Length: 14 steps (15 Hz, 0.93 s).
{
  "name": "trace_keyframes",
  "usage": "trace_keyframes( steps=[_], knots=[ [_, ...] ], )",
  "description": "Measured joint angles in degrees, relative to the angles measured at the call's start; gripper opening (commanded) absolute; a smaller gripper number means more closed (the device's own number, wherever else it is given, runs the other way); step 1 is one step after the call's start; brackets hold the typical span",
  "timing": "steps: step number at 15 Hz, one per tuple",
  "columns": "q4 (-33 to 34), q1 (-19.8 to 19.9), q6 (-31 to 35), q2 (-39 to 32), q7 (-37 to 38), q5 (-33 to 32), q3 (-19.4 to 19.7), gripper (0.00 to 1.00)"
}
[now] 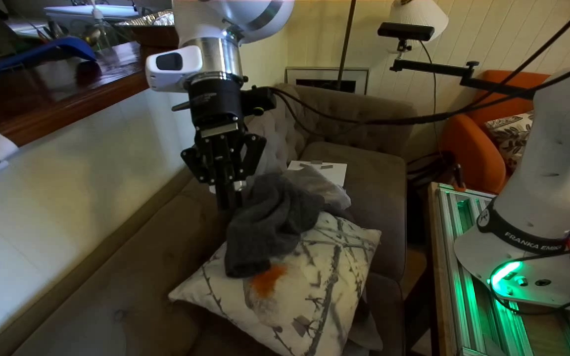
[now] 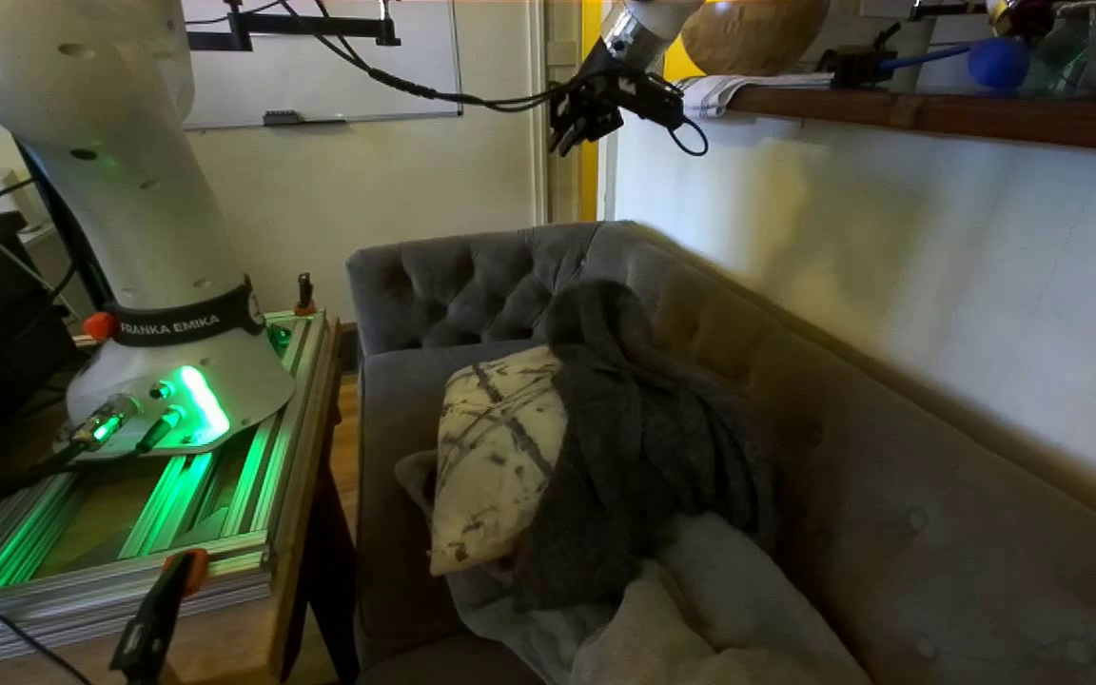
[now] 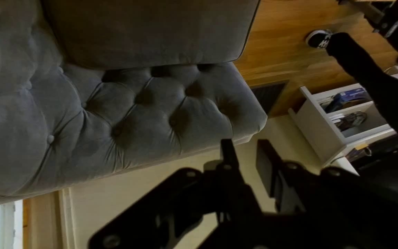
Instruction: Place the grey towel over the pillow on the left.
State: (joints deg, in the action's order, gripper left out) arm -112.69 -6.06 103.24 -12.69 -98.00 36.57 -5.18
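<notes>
The grey towel (image 1: 272, 222) lies bunched across the upper part of the white pillow (image 1: 314, 282). In that view, the pillow's orange-red bird and grey branches show below the cloth. From the opposite direction, the towel (image 2: 643, 428) covers one side of the pillow (image 2: 491, 466) and drapes toward the sofa back. My gripper (image 2: 562, 149) hangs high above the sofa, apart from both. In the wrist view, the gripper (image 3: 244, 143) has a modest gap between its fingers with nothing in it. Neither towel nor pillow shows there.
A tufted sofa (image 1: 131, 277) bears everything, with pale cloth (image 2: 700, 609) bunched beside the pillow. The wooden counter (image 1: 77, 94) runs along the wall near the arm. A person's leg (image 3: 358, 62) and a white shelf (image 3: 323, 135) appear beyond the sofa arm.
</notes>
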Motion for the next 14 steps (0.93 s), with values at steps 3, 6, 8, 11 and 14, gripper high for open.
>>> trace_keyframes(
  steps=[3, 6, 8, 11, 14],
  knots=[
    [1.4, 1.5, -2.4, 0.5, -0.6, -1.1, 0.1, 0.76],
    [-0.3, 3.7, -3.1, 3.6, 1.4, -1.2, 1.3, 0.98],
    [-3.3, 5.0, -3.1, 6.1, 3.9, -1.2, 2.4, 1.00],
    [-9.6, 6.4, -1.9, 9.4, 8.2, -1.2, 4.3, 1.00],
    [-17.2, 7.5, 1.5, 11.8, 12.2, -2.8, 6.1, 1.00]
  ],
)
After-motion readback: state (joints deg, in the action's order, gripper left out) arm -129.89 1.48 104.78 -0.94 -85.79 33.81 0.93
